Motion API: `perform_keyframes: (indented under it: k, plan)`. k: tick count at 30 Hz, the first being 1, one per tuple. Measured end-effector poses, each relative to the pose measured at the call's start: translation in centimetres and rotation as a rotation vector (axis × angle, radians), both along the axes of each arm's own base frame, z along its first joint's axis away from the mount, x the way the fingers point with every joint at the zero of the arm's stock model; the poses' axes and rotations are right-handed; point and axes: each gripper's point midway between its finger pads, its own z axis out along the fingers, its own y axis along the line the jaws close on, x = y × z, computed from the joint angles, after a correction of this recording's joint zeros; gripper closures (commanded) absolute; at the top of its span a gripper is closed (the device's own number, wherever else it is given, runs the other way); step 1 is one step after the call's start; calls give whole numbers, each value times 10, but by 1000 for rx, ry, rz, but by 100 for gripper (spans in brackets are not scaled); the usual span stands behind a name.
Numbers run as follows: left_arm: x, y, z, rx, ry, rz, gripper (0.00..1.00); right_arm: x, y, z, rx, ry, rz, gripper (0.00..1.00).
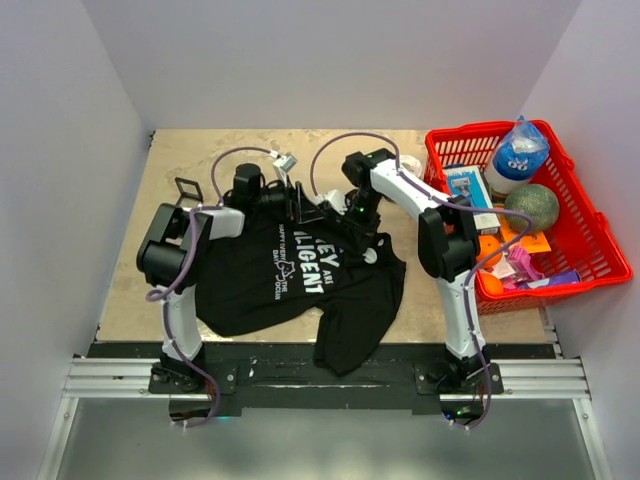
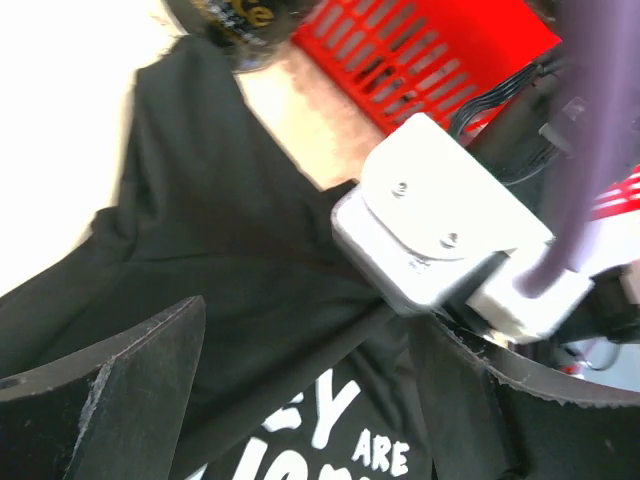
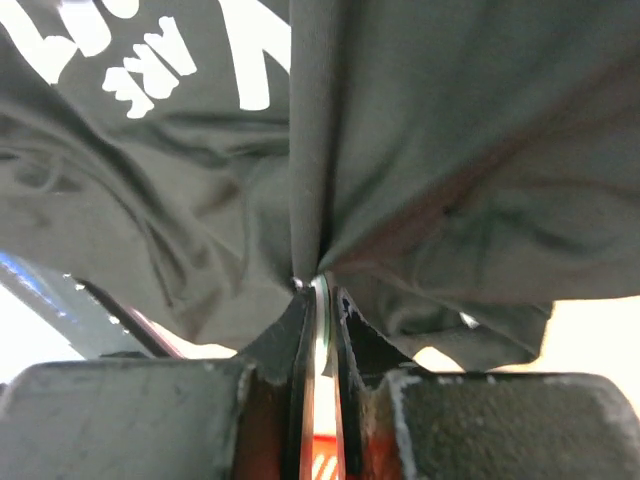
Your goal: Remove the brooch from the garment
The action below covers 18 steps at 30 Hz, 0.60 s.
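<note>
The brooch lies flat on the table, off the garment and apart from it. It is well behind the left hand, past that arm's wrist and just beside its elbow, and neither hand touches it. Only the top view shows it, too small for more than a hollow black frame to be made out.

The garment lies crumpled under both hands with its white lettering facing up. One fold reaches the dark rail at the near edge of the table.

The right hand has its fingers pressed together on a fold of the garment. From its wrist camera the cloth gathers into a tight ridge that rises straight from the fingertips of the right hand. The slack cloth drapes to either side, and the lettering sits up and to the left of the pinch.

The left hand is spread wide over the garment. Its two dark fingers stand far apart with nothing held between them. The lettering lies just ahead in the gap, and a white link of the right arm is directly in front. Whether the left fingers rest on the cloth cannot be told.

Beyond the right hand, on its outer side, a red basket stands on the table. It holds a bottle, a green ball and other small items. The left wrist view shows the basket ahead of that hand, beside a dark round thing with yellow lettering.
</note>
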Motion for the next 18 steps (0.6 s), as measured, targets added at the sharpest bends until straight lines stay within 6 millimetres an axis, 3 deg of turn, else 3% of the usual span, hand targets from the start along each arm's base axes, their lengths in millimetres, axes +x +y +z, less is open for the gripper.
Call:
perform_keyframes:
  k: [1,3,7,10,12,15,18]
  plan:
    - [0,3,2,28,-21,6,14,-2,-1,-1,4,11,-3,100]
    - [-2,8,5,79,-67,8,14,-8,-1,-5,25,54,-6,83]
    - [-12,9,9,133,-125,-28,14,-15,-9,-22,29,144,-66,59]
    - [-22,2,15,143,-156,-68,14,-17,-19,-37,12,197,-127,54]
    - [-27,-1,17,145,-172,-91,14,-14,-23,-35,17,199,-152,53]
    - [-36,-9,19,140,-186,-140,14,-2,-26,-27,23,152,-182,51]
    - [-45,-18,25,143,-216,-210,12,16,-30,-6,35,42,-215,45]
